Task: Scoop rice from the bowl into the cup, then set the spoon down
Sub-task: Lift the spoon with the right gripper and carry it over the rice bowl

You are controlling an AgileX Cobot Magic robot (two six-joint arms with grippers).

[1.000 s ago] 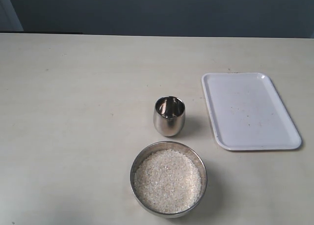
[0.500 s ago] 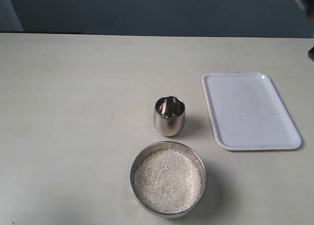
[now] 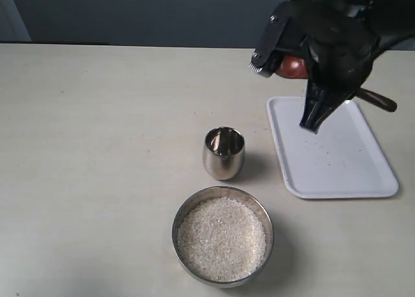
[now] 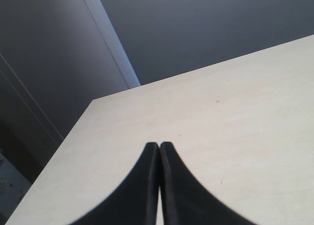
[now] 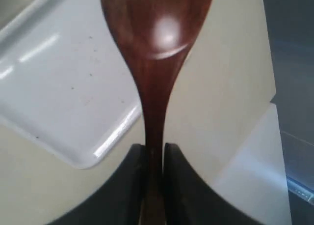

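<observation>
Gripping the spoon by its handle, right claw over the tray. Only the exterior view shows cup and bowl of rice, well apart from that claw; only the left wrist view shows the left claw, closed, empty, above table.

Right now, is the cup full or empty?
Empty, as far as visible: the cup shows only shiny steel inside, no grains. The rice lies in the bowl.
</observation>
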